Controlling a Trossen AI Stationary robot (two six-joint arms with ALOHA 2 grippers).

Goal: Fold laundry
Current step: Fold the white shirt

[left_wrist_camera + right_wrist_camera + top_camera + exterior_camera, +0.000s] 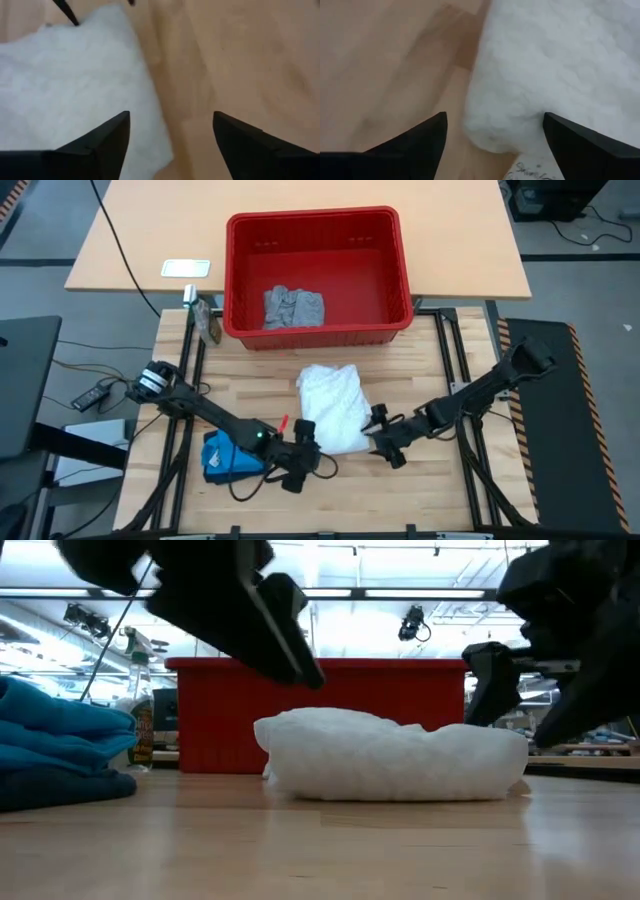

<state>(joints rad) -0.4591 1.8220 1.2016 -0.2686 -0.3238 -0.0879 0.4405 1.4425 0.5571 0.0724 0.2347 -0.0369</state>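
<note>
A folded white garment (332,405) (390,755) lies flat on the wooden table, near the middle. My left gripper (303,444) (170,117) is open at the garment's near left corner, one finger over the cloth (65,85) and one over bare wood. My right gripper (379,432) (495,117) is open at its near right edge (560,65). In the low view both hang just above the cloth. A bright blue garment (225,455) (55,730) sits on the table's left, on a darker blue layer (60,788). A light grey garment (292,307) lies in the red basket.
The red plastic basket (400,260) stands at the table's far edge, behind the white garment. A bottle (206,320) stands left of the basket. A dark cable (250,485) loops from my left arm, above the wood near the blue pile. Bare wood shows along the near edge.
</note>
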